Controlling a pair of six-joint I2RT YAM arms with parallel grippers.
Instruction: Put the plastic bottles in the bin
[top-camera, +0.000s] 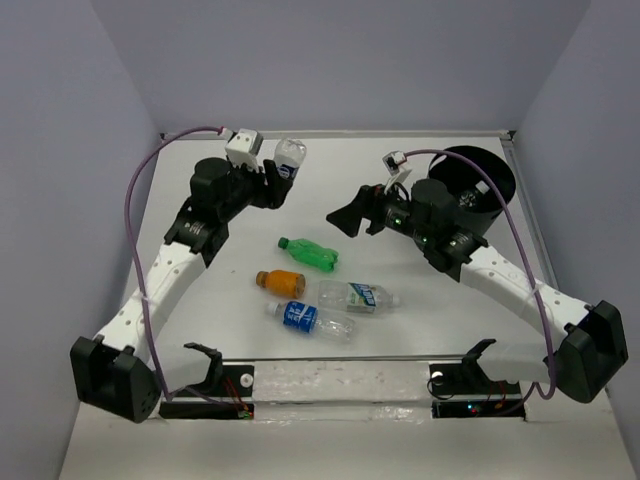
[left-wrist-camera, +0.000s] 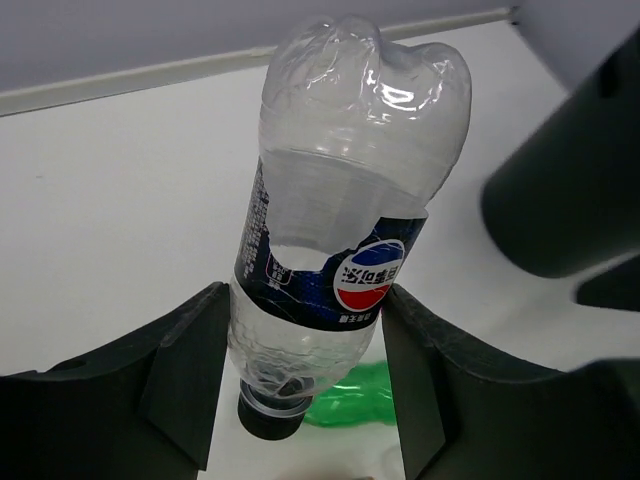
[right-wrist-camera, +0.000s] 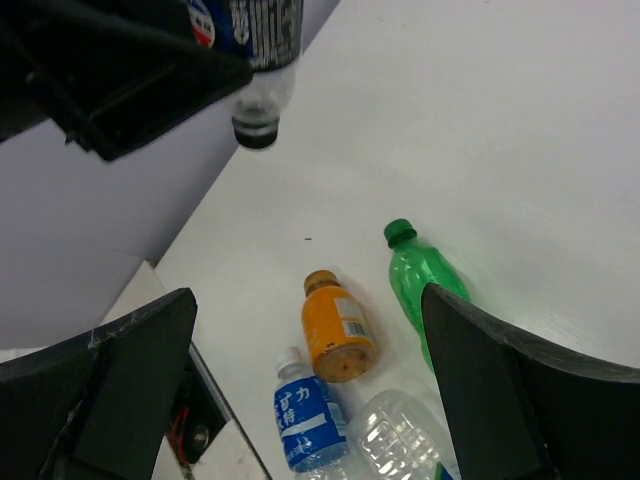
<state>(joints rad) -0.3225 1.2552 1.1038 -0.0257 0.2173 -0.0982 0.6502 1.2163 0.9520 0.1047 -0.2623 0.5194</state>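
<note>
Carrying, is it? Which step do you log? (Obs. 1)

Carry leg, I judge. Left fingers (left-wrist-camera: 180, 390) clamped on the held bottle (left-wrist-camera: 340, 230) at its dark label band. It hangs off the counter (top-camera: 230, 320) at 11 o'clock in the top view. The bin (top-camera: 478, 152) stands at 2 o'clock, well apart. (Obs. 2)

Axis of that bottle? (Obs. 1)

Long axis near upright, inverted. Dark cap points down at the counter; the clear base is up, leaning slightly toward 1 o'clock in the left wrist view. (Obs. 2)

Right arm? (Obs. 1)

Right fingers (right-wrist-camera: 130, 380) spread wide, gripping nothing, aimed toward 9 o'clock. The arm sits just in front of the bin. (Obs. 2)

Loose ones? (Obs. 1)

Four lying flat near centre:
- Green bottle (top-camera: 308, 254), cap toward 10.
- Orange bottle (top-camera: 280, 281), cap toward 9.
- Pale-label bottle (top-camera: 357, 296), cap toward 3.
- Blue-label bottle (top-camera: 310, 318), cap toward 10. (Obs. 2)

Next move? (Obs. 1)

Swing the held bottle across to the right gripper, near the middle, for a handover. Let the right fingers close on it, then part the left fingers. The right arm lies near that path, so I'd expect it to come in and take the bottle. Cap-down should drop cleanly; the bin is far wider than the bottle. (Obs. 2)
</note>
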